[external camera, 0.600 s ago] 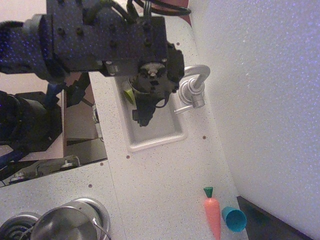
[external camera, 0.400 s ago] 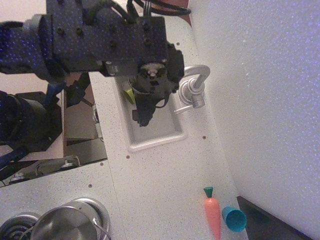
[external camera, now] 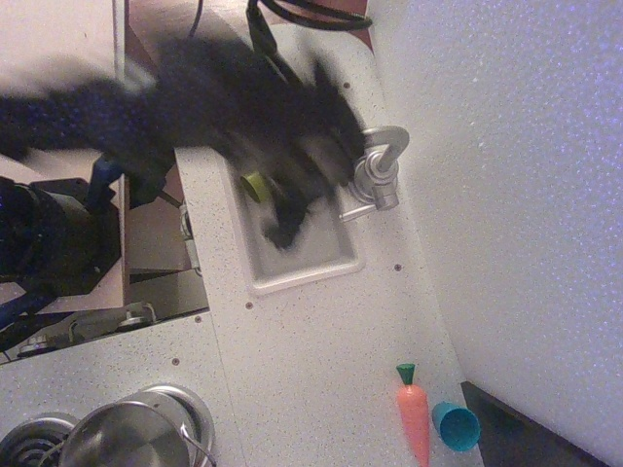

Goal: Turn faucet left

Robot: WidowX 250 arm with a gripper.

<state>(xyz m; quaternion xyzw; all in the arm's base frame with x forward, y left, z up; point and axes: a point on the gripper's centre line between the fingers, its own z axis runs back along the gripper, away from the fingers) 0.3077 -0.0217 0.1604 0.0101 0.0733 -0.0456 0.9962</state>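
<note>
The shiny silver faucet (external camera: pixel 378 175) stands at the right rim of the small white sink (external camera: pixel 302 268), with its curved spout looping at the top and its thin lever pointing left over the basin. My black arm is motion-blurred across the upper left. My gripper (external camera: pixel 284 226) hangs over the sink just left of the faucet. The blur hides its fingers, so I cannot tell whether it is open or shut. A yellow-green object (external camera: pixel 253 185) shows in the sink beside the gripper.
An orange toy carrot (external camera: pixel 414 418) and a teal cup (external camera: pixel 456 425) lie on the counter at lower right. A steel pot (external camera: pixel 131 436) sits on a burner at lower left. A white wall (external camera: pixel 516 195) runs along the right.
The arm was sharp before and is now smeared by fast motion, shifting slightly over the sink. The faucet, carrot and cup have not moved.
</note>
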